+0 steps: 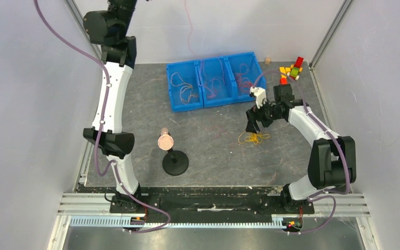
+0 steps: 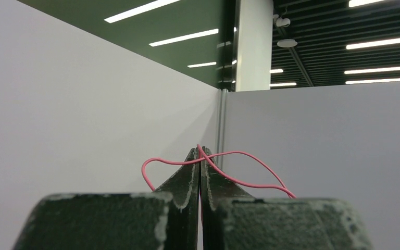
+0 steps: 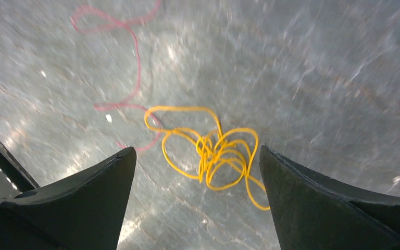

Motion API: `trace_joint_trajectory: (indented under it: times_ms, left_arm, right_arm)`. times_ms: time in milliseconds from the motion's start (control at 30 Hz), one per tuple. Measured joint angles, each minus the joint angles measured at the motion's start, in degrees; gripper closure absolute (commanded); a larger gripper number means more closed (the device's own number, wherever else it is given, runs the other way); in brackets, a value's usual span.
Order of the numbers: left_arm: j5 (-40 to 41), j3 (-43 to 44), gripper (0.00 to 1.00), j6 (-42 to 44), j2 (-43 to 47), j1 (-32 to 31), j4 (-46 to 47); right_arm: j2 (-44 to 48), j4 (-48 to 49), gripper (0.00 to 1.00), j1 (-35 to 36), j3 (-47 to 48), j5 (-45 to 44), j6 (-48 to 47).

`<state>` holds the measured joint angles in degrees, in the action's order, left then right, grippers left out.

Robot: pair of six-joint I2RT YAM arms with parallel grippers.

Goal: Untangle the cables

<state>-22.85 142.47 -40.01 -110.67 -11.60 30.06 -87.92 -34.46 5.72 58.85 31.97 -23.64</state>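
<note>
Grey surface [image 1: 208,151] — yellow cable [image 3: 213,151] lying loose beneath right tool [image 3: 197,150], jaws spread; left tool [image 2: 200,156] clenched on pink cable [image 2: 250,156]. Advice — draw pink away slowly, leaving yellow undisturbed.

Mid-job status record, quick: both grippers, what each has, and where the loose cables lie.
left gripper: shut on the red-pink cable, raised out of the top view
right gripper: open, holding nothing, hovering over the yellow cable
yellow cable: loose loopy bundle on the table, free of both grippers
pink strand: on the table beside the yellow bundle; overlap unclear
blue bins: three compartments at the far side, more cables inside
</note>
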Motion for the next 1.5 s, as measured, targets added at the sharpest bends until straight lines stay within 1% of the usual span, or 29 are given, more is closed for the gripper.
trace_joint_trajectory:
  times_ms: [100, 200, 367, 467, 600, 667, 933, 1033, 1100, 1133, 1167, 1200, 1233, 1267, 1400, 1467, 1500]
  left_arm:
    - [-0.04, 0.31, 0.98, 0.02, -0.74, -2.99, 0.39]
    - [-0.35, 0.04, 0.98, 0.02, -1.05, -5.46, 0.5]
    - [-1.73, -4.17, 0.98, 0.04, -1.03, -8.63, 1.88]
    - [-2.4, -6.75, 0.98, 0.04, -1.07, -9.94, 1.49]
    - [-2.89, -7.34, 0.98, 0.11, -1.14, -11.15, 1.33]
    - [-2.89, -7.34, 0.98, 0.37, -1.11, -11.63, 1.62]
    - [-2.95, -7.32, 0.98, 0.74, -1.11, -12.39, 1.38]
    - [-2.95, -7.32, 0.98, 0.9, -1.11, -12.41, 1.31]
    - [-2.93, -7.32, 0.98, 0.94, -1.11, -12.39, 1.31]
    - [-2.93, -7.32, 0.98, 1.01, -1.11, -12.39, 1.29]
    - [-2.95, -7.32, 0.98, 1.05, -1.11, -12.41, 1.29]
    - [-2.93, -7.32, 0.98, 1.07, -1.11, -12.41, 1.27]
    - [-2.93, -7.32, 0.98, 1.09, -1.11, -12.44, 1.27]
    - [-2.95, -7.32, 0.98, 1.11, -1.11, -12.44, 1.27]
    - [-3.21, -8.94, 0.98, 1.22, -0.22, -12.24, 1.55]
    - [-4.13, -13.55, 0.98, 1.2, 2.36, -11.54, 1.81]
    - [-4.98, -17.22, 0.98, 1.18, 4.42, -10.95, 1.77]
  right_arm:
    - [1.31, 2.69, 0.07, 0.0, 3.39, 3.28, 3.91]
    - [2.91, 10.67, 0.02, 0.0, 8.74, 6.99, 11.56]
    - [5.4, 35.69, 0.02, 1.4, 17.14, 11.37, 31.1]
    - [4.33, 44.44, 0.02, 4.7, 23.45, 11.76, 38.27]
    - [1.42, 50.99, 0.02, 10.27, 30.58, 11.21, 42.73]
    - [-0.28, 53.05, 0.03, 12.55, 32.39, 10.73, 44.04]
    - [-7.17, 54.51, 0.13, 17.03, 32.83, 6.25, 45.46]
    - [-9.77, 55.04, 0.24, 17.79, 32.94, 4.59, 46.45]
    - [-11.58, 55.84, 0.39, 18.21, 33.48, 3.82, 47.25]
    - [-12.37, 56.11, 0.52, 18.4, 33.9, 3.45, 47.5]
    - [-13.09, 56.35, 0.69, 18.6, 34.25, 3.06, 47.43]
    - [-13.57, 56.46, 0.82, 18.88, 34.47, 2.58, 47.52]
    - [-13.86, 56.5, 0.96, 19.08, 34.47, 2.23, 47.04]
    - [-13.92, 56.39, 1.0, 19.26, 34.49, 1.79, 46.66]
    - [-13.88, 56.15, 1.0, 19.52, 34.47, -0.85, 45.97]
    - [-13.77, 56.15, 1.0, 18.69, 34.4, -1.49, 46.4]
    - [-13.66, 56.19, 1.0, 17.94, 34.38, -1.68, 46.95]
